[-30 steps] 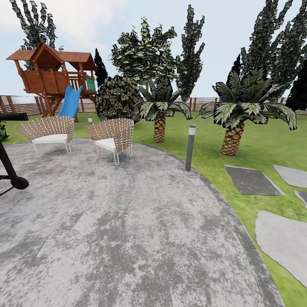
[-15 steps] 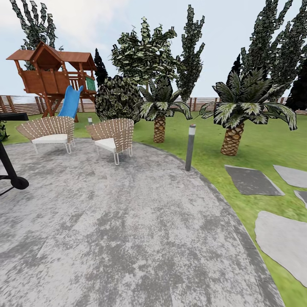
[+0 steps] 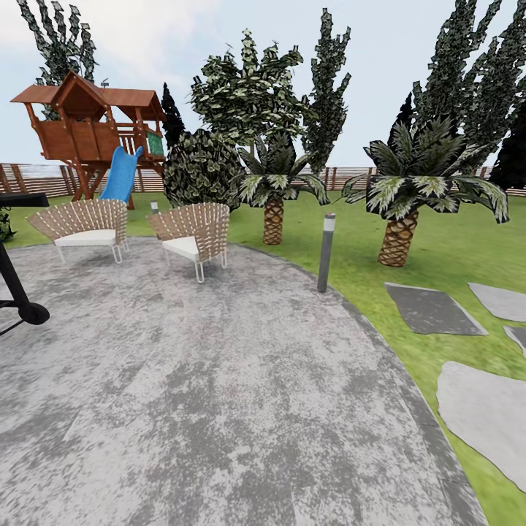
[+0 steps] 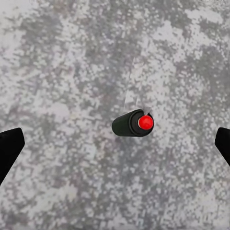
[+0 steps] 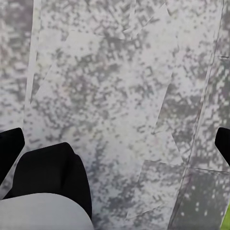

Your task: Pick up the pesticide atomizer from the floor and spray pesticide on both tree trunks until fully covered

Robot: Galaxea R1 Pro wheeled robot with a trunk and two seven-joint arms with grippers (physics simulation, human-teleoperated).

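The pesticide atomizer is in view. My left gripper (image 4: 115,146) hangs open over grey mottled paving, its black fingertips (image 4: 9,149) at the frame's two sides with nothing between them. A small black cylinder with a red end (image 4: 134,123) shows below it. My right gripper (image 5: 115,143) is also open above the paving, beside a rounded black and white body (image 5: 48,196). In the head view the garden lawn (image 3: 438,248) lies beyond the patio. Tall leafy trees (image 3: 252,88) rise at the back, their trunks hidden by a bush and palms.
Two woven chairs (image 3: 193,232) stand on the round patio (image 3: 219,394), with a grey bollard light (image 3: 326,252) at its rim. Two short palms (image 3: 400,219), stepping stones (image 3: 431,310), a wooden playhouse with a blue slide (image 3: 95,135) and a slatted fence (image 3: 36,179) surround it. A black frame (image 3: 18,292) is at the left edge.
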